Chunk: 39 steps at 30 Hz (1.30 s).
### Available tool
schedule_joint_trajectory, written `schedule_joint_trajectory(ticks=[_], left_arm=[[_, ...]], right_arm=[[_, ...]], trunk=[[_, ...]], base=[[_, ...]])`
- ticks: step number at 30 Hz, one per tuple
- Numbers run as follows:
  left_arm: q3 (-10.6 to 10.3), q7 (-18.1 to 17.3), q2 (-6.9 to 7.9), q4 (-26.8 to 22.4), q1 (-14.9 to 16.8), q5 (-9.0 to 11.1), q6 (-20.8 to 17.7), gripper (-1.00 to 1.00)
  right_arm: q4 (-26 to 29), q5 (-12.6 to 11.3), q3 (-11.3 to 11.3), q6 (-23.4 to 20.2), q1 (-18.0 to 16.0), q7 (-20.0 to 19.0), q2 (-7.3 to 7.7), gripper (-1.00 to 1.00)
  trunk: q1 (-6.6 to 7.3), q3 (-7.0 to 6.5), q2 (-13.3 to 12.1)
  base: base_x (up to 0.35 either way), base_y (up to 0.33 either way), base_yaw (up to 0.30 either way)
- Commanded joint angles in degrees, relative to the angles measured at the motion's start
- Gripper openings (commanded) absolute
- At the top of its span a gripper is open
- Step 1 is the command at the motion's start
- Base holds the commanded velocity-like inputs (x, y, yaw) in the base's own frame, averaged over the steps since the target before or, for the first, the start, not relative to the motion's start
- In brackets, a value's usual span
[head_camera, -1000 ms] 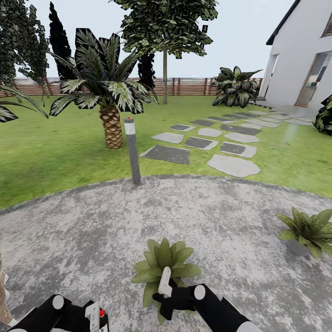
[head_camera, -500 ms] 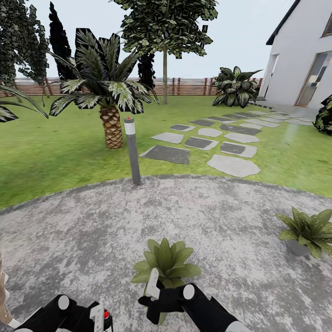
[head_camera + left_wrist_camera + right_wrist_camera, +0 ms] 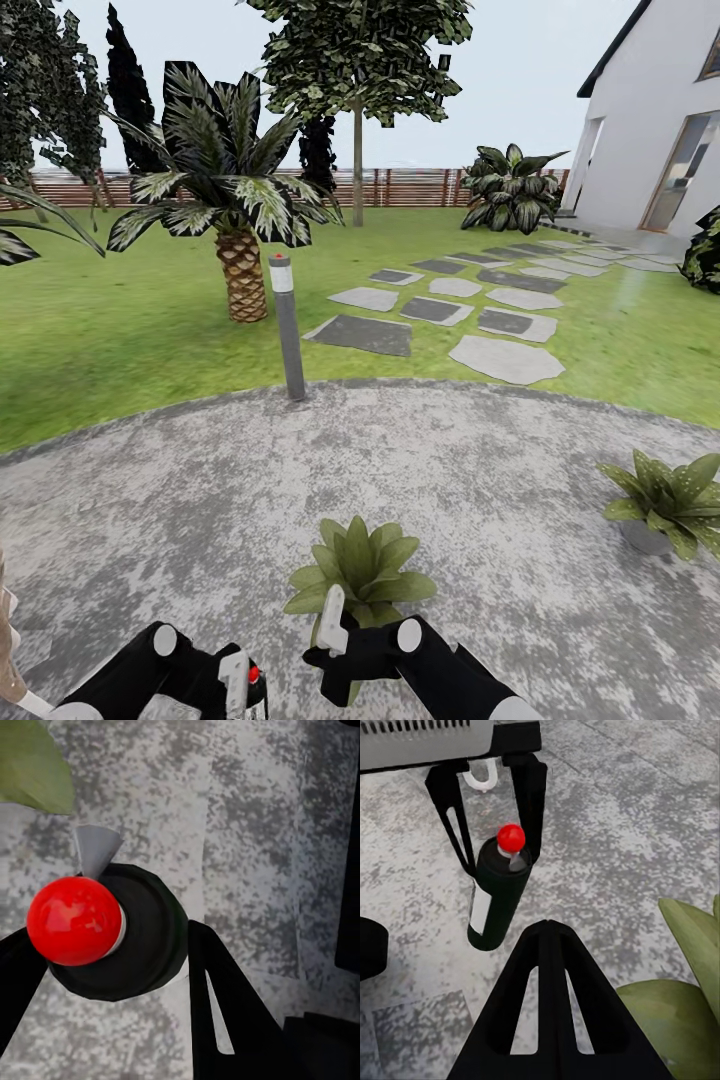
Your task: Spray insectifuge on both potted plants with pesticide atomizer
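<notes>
The pesticide atomizer [image 3: 497, 896], a small dark bottle with a red top [image 3: 74, 920] and a pale band, hangs upright above the paving, and my left gripper [image 3: 240, 686] is shut on it. One black finger [image 3: 225, 1009] presses each side of its body. My right gripper [image 3: 332, 612] sits shut with nothing in it, just over the near potted plant [image 3: 362, 572], whose leaves [image 3: 694, 971] edge into the right wrist view. The second potted plant [image 3: 667, 497] stands at the right of the paved area [image 3: 460, 480]. Its leaves carry pale specks.
A grey lamp post [image 3: 289, 335] stands at the paving's far edge, with a palm [image 3: 241, 262] behind it on the lawn. Stepping stones [image 3: 440, 310] lead to a white house [image 3: 650, 130]. A slatted fence [image 3: 400, 186] closes the back.
My left arm has carried the atomizer to the right and a little up, closer to the near plant. The right gripper shifted left early on, then held still.
</notes>
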<state>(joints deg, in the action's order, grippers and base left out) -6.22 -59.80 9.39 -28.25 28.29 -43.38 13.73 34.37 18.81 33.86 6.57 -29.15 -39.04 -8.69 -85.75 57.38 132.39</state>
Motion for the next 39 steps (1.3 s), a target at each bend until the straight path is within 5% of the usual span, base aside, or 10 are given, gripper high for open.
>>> schedule_joint_trajectory(ticks=[1,20,39], left_arm=[[-0.20,-0.64,-0.20,-0.69,0.01,-0.22,0.34,-1.00],[-0.22,-4.74,-3.71,-2.28,0.13,-0.48,0.62,-1.00],[-0.20,-7.95,-4.51,-3.04,1.77,-0.16,0.75,-1.00]], right_arm=[[-0.02,0.61,-0.03,0.46,-0.03,0.00,-0.01,-1.00],[-0.01,0.68,-0.20,0.46,-0.03,0.03,0.13,-1.00],[-0.11,0.71,-0.23,0.46,-0.03,0.10,0.52,-1.00]], trunk=[[0.01,0.05,0.02],[0.01,0.05,0.02],[0.01,0.05,0.02]], base=[[0.000,0.000,0.000],[0.000,0.000,0.000],[0.000,0.000,0.000]])
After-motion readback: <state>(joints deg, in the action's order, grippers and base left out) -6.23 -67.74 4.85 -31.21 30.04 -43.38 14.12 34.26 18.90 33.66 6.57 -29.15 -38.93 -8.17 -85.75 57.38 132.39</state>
